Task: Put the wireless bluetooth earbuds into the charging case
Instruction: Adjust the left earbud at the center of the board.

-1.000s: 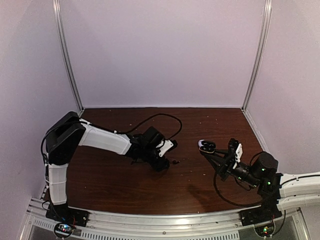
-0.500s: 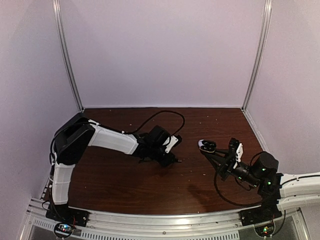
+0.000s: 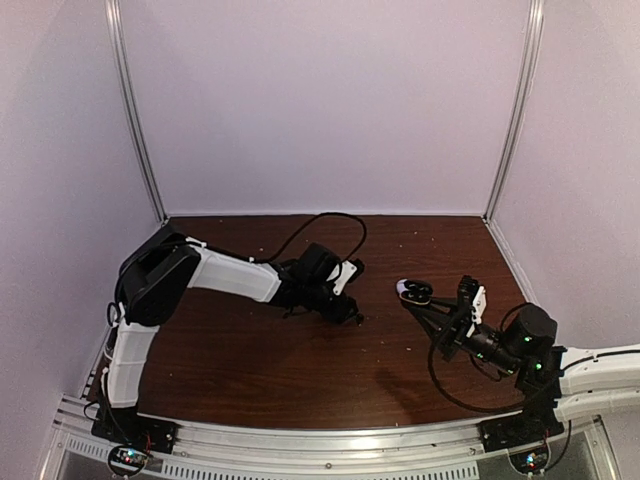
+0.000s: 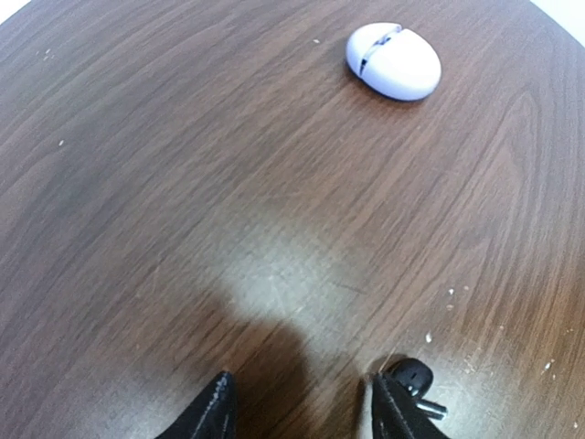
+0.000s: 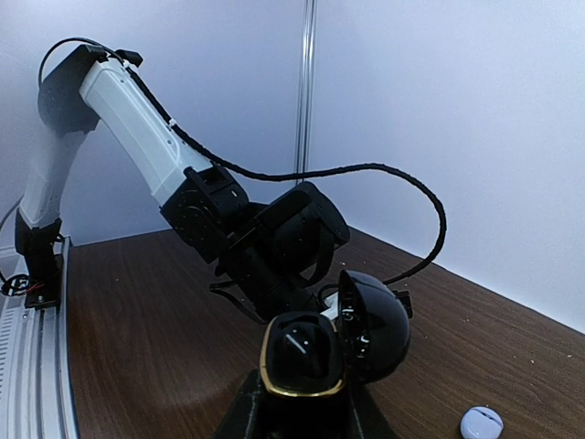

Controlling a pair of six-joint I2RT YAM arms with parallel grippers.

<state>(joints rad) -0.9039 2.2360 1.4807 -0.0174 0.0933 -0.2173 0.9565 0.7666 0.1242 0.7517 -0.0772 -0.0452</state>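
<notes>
— Largest first: the wooden table (image 3: 250,370). And the arms?
— Left gripper (image 4: 306,412), bottom edge: jaws released, nothing between them. Right gripper (image 5: 306,410), lower centre: clenched on the open black charging case (image 5: 302,352).
— Smaller items?
— Closed pale case (image 4: 393,61), upper right. Black earbud (image 4: 416,377), lower right, just beside one fingertip.

Your left gripper (image 4: 306,404) hangs low, jaws parted; your right gripper (image 5: 302,416), raised, clamps the black charging case (image 5: 300,352).

Dim violet-tinted light, soft overhead glare
</notes>
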